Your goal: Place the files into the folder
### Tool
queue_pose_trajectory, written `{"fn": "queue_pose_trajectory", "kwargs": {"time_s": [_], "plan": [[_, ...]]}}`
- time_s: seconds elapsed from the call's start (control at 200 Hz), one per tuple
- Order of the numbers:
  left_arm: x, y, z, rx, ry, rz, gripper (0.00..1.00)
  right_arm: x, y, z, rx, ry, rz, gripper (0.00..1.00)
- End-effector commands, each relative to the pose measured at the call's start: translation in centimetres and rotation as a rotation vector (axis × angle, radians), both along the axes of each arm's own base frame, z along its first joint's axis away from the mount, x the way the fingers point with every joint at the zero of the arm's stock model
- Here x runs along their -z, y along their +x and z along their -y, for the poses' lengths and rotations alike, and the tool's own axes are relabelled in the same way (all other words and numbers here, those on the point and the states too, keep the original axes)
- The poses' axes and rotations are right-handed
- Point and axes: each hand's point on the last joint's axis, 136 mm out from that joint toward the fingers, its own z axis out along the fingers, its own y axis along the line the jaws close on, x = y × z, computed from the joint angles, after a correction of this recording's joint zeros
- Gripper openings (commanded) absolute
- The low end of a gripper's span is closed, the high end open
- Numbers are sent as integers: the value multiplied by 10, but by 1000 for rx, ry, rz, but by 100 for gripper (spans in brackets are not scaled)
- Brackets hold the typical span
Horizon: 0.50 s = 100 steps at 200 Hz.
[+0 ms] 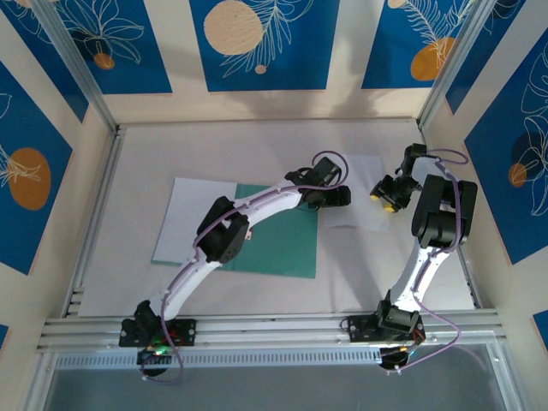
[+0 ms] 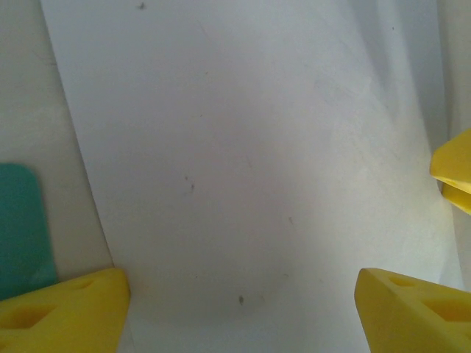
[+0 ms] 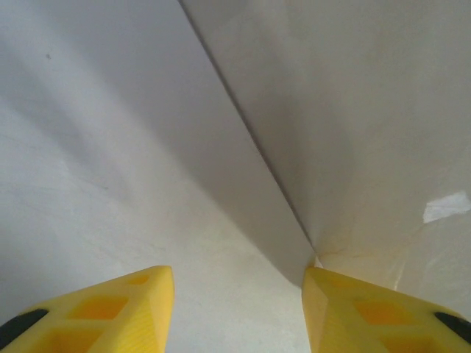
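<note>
Currently left gripper (image 2: 241, 283) wide open, right gripper (image 3: 237, 276) half open, both empty over white sheet (image 2: 243, 147); we fear pinching crumples it.

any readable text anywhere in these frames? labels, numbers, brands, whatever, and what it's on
None readable.
Left sheet: blank.
Right sheet: blank, only faint specks.
Folder: plain teal, no label.
Wall panels: blue with line-drawn flowers and orange discs, no lettering.
</note>
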Motion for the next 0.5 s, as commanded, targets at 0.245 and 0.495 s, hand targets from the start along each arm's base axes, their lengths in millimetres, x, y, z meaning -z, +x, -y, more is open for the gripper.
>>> {"fn": "queue_pose_trajectory", "kwargs": {"time_s": [0.245, 0.495], "plan": [[-1, -21, 1, 29, -18, -93, 85, 0, -9, -24, -25, 119, -7, 50], [4, -20, -4, 22, 2, -95, 87, -12, -6, -24, -24, 108, 28, 50]]}}
